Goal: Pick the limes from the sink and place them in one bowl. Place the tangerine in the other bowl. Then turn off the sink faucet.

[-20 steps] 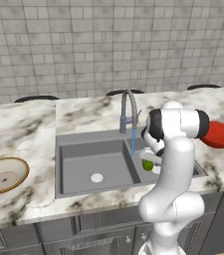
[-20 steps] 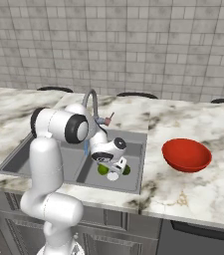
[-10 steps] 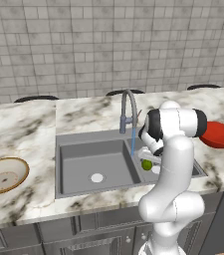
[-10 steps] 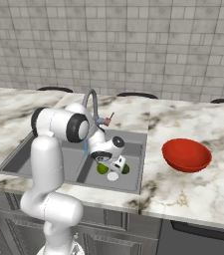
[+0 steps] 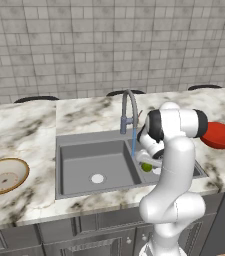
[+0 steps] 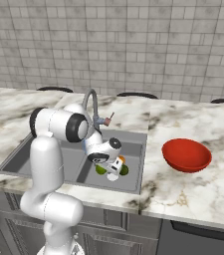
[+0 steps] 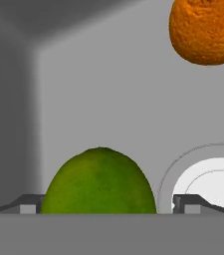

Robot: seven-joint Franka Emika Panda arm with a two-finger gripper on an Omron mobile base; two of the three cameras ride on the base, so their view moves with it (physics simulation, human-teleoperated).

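Observation:
In the right basin of the sink [image 5: 84, 160] my gripper [image 7: 106, 204] stands open, one fingertip [image 7: 30, 203] on each side of a green lime [image 7: 99, 182]. The right base view has the gripper [image 6: 114, 169] low in the basin, with a lime [image 6: 101, 170] to its left and a second lime [image 6: 125, 170] to its right. The tangerine [image 7: 205, 30] lies further along the basin floor, also visible as an orange spot [image 6: 122, 159]. The red bowl [image 6: 186, 154] sits on the counter to the right. The tan bowl [image 5: 4, 176] is far left. Water runs from the faucet [image 5: 129, 107].
A white drain [image 7: 213, 182] lies just beside the lime between the fingers. The basin walls [image 7: 14, 109] close in around the hand. Marble counter [image 6: 193, 189] surrounds the sink, and a tiled wall [image 5: 109, 45] rises behind it.
The hand has eased slightly lower over the lime. The limes have shifted slightly left; bowls and water stream are unchanged.

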